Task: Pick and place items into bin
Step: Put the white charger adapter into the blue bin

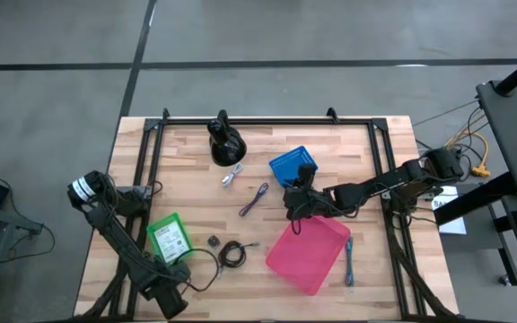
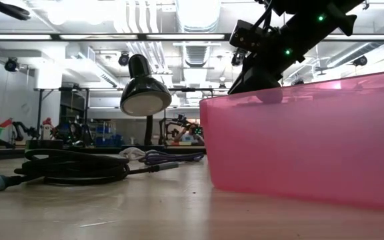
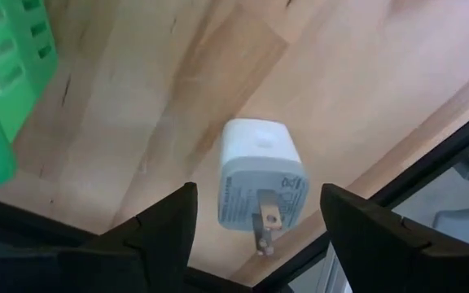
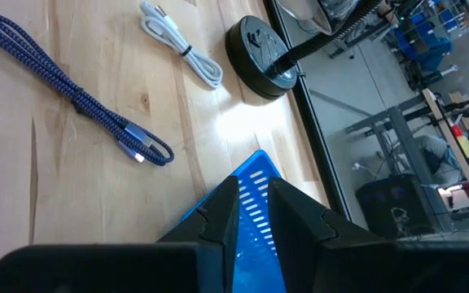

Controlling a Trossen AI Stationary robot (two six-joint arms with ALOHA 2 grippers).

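Observation:
A white plug-in charger (image 3: 259,175) stands on end on the wood, prongs pointing up. My left gripper (image 3: 259,194) hangs open over it, pointing steeply down, one finger on either side and neither touching; in the high view the left gripper (image 1: 173,298) hides the charger. My right gripper (image 1: 293,205) waits at the far rim of the pink bin (image 1: 312,260), holding the blue basket (image 4: 251,203). A narrow gap shows between its fingers, with the basket's rim in it. Loose on the table lie a purple cable (image 1: 254,199), a white cable (image 1: 233,175), a black coiled cable (image 1: 233,254), a tiny dark block (image 1: 214,240) and a blue cable (image 1: 350,260).
A green basket (image 1: 169,238) stands just beyond my left gripper, and its wall shows in the left wrist view (image 3: 6,81). The black rounded stand (image 1: 225,142) is at the far middle. The table's near edge (image 3: 414,138) runs close beside the charger.

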